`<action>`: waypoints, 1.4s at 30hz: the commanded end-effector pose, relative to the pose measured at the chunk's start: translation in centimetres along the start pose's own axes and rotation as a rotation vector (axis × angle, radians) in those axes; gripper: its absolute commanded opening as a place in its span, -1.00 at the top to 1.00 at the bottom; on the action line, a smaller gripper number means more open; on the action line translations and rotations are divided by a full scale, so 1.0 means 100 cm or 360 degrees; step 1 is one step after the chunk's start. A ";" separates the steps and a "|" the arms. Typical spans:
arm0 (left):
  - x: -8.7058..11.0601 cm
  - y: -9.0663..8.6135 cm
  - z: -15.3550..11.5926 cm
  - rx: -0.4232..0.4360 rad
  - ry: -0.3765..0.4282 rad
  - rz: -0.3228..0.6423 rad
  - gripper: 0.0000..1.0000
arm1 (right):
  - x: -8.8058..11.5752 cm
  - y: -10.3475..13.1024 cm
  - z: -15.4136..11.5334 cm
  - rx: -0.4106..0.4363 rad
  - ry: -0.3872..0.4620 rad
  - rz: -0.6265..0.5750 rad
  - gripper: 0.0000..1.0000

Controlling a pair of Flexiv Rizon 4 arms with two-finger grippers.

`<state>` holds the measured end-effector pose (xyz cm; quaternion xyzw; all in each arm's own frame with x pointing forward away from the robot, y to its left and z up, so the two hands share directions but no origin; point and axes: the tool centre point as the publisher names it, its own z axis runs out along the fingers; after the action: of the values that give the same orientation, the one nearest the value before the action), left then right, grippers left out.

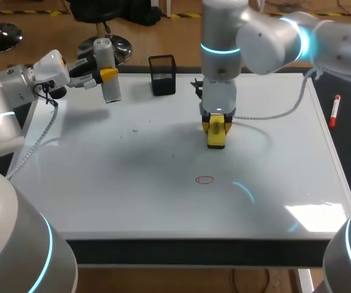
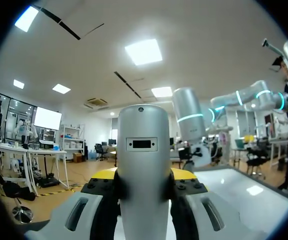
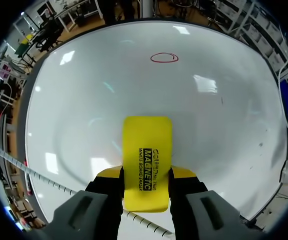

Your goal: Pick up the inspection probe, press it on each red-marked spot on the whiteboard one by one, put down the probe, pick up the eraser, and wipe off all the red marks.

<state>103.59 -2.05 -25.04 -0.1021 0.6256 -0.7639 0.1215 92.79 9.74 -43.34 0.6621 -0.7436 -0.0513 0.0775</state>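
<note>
— Well, glossy whiteboard [image 1: 132,183], streaked with lamp glare, bearing one red ring [image 1: 205,179] near its middle.
— Only from overhead: black mesh holder [image 1: 162,74] at the far edge, red marker [image 1: 334,111] off the board's right side.
— Pinched upright in the left gripper [image 1: 105,75]: grey probe [image 1: 108,58], at the far-left corner.
— Clamped in the right gripper [image 3: 146,176]: yellow eraser [image 3: 147,145], ring well ahead of it; print on it visible only from the wrist.

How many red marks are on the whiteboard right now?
1: a red circle on the whiteboard, ahead of the eraser held in the right gripper. Any mark under the eraser would be hidden.
</note>
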 end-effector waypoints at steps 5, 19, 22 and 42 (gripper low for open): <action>0.000 0.000 0.000 0.0004 -0.0001 0.0003 1.00 | 0.011 -0.004 0.014 0.0012 0.0012 0.0011 1.00; 0.000 0.000 0.000 0.0004 -0.0001 0.0003 1.00 | 0.020 -0.006 0.013 0.0013 0.0031 0.0040 1.00; 0.000 0.000 0.000 0.0004 -0.0001 0.0003 1.00 | 0.025 -0.008 0.015 0.0010 0.0036 0.0059 1.00; 0.000 0.000 0.000 0.0004 -0.0001 0.0003 1.00 | 0.044 -0.016 -0.031 0.0069 -0.0112 0.0126 1.00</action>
<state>103.59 -2.05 -25.04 -0.1022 0.6255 -0.7639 0.1215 94.57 6.72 -42.25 0.6307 -0.7727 -0.0471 0.0550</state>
